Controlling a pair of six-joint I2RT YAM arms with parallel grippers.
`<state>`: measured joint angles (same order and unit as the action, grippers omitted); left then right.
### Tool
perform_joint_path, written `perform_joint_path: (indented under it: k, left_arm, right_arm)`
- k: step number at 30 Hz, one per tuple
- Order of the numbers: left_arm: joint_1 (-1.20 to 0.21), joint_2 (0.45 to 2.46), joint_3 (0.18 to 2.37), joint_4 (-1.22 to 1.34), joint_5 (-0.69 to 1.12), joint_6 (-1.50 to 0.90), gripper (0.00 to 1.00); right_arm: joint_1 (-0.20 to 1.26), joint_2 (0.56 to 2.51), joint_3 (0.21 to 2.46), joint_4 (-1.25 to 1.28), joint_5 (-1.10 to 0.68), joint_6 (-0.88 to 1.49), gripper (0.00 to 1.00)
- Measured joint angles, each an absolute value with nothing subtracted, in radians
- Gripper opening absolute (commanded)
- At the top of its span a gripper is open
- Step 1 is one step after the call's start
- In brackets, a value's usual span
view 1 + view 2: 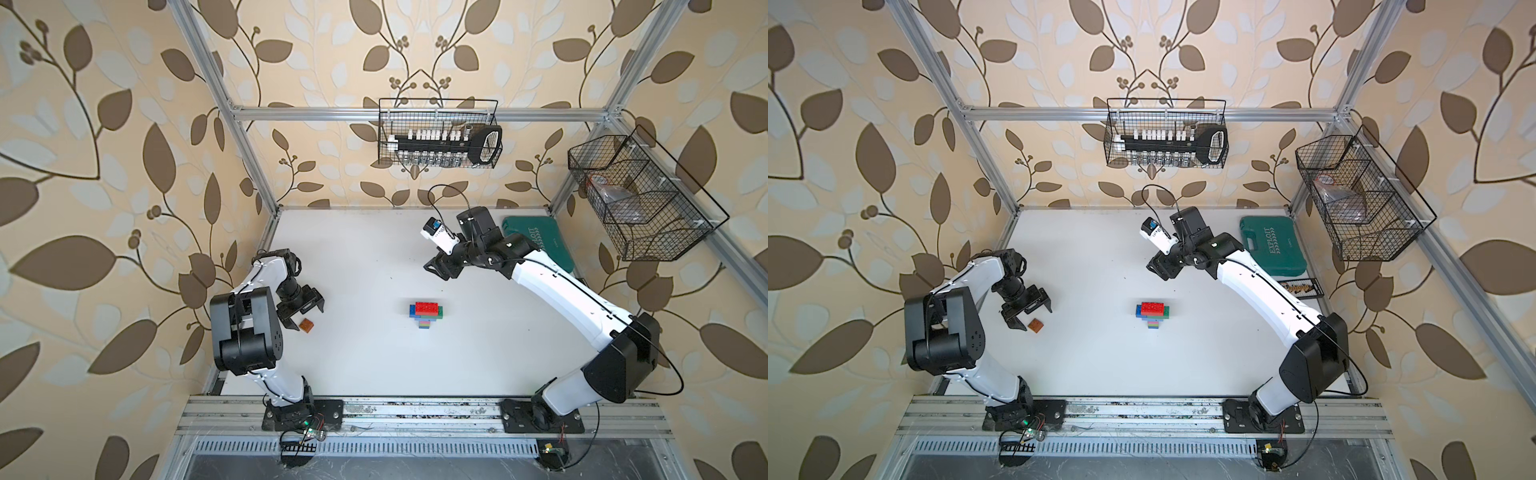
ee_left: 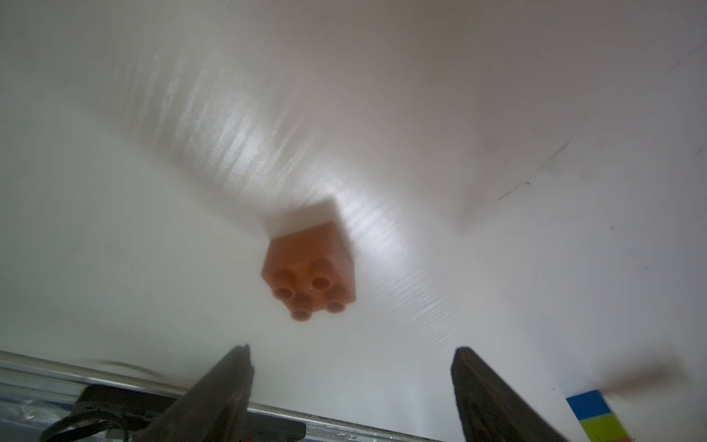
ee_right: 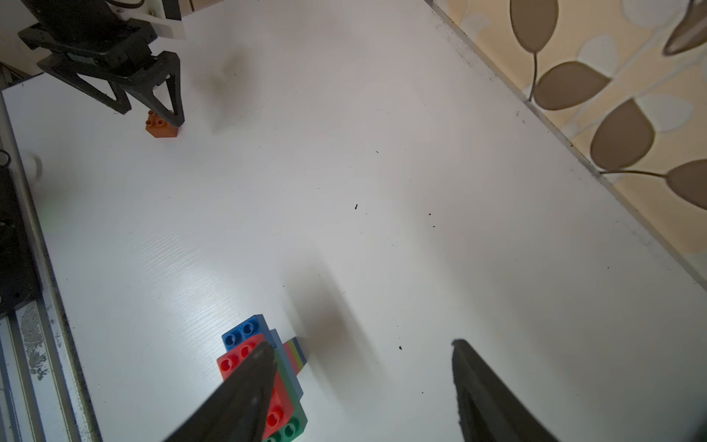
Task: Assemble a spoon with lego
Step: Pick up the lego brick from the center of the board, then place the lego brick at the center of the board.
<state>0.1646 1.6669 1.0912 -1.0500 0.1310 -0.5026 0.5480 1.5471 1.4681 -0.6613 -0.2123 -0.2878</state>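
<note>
Red studs top the spoon (image 1: 427, 311) (striped pink-lime-blue stem).

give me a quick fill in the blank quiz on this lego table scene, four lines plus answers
1. The loose brick beside the left gripper is ____ in colour.
2. The left gripper and the right gripper both have their jaws ____.
3. The long brick farthest from the stem of the spoon is ____.
4. The teal tool case bears the printed word ____.

Missing words: orange; open; red; EXPLOIT
</note>
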Motion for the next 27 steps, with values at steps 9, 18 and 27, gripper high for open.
perform_joint_path:
  k: [9, 18, 27]
  left_arm:
    - [0.165, 1.719, 1.035, -1.002, 0.124, -0.499, 0.6]
    - [0.165, 1.752, 1.038, -0.984, 0.057, -0.485, 0.42]
    - [0.144, 1.788, 1.116, -0.981, 0.062, -0.441, 0.16]
  right_arm:
    - [0.549, 1.539, 1.468, -0.664, -0.229, -0.287, 0.73]
    - [0.549, 1.534, 1.468, -0.679, -0.229, -0.287, 0.73]
    - [0.549, 1.485, 1.446, -0.703, -0.217, -0.287, 0.73]
